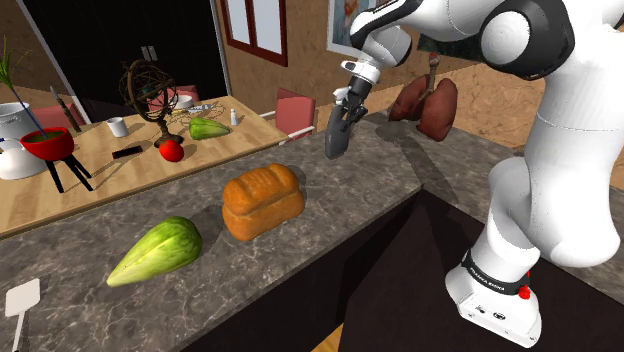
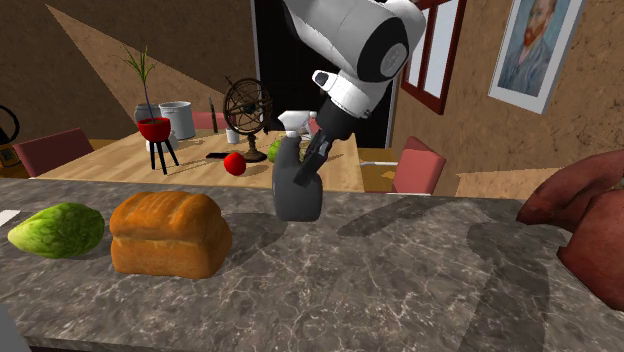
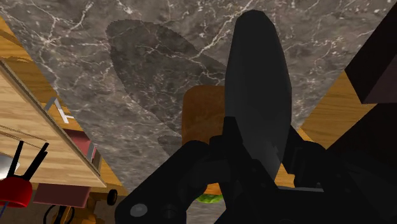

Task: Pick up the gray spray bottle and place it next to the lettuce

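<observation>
Shoulder view's upper middle is where the bottle [image 1: 337,137] is seen, clasped near its top by the closed jaws of the gripper [image 1: 349,108] and held over the marble counter [image 1: 350,195]. Bread [image 1: 262,200] is set between it and the lettuce [image 1: 158,250], which is laid well apart from the bottle toward that view's lower left. A wooden table [image 1: 110,185] is placed beyond the counter.

Dark gray spray bottle [image 1: 337,135] seemingly lifted; green lettuce [image 1: 158,250] well apart.
</observation>
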